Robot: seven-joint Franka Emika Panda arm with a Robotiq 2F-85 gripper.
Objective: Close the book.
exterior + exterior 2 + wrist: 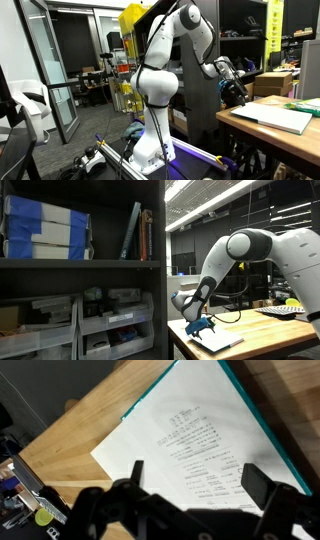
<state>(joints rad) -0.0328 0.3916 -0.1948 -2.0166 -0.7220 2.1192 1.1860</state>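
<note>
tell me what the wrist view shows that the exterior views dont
Only the wrist view: printed lines of text on the open page of the book, its teal cover edge along the side, and the pincer with fingers spread wide over the page.
Only an exterior view: the white arm bending down to the desk, and the dark shelf unit holding boxes.
Shared: the book lying page-up on the wooden table, with the pincer above it.

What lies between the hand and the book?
Nothing. In the wrist view the open hand looks directly onto the book, its white printed page showing between the fingers with no other object in the gap.
</note>
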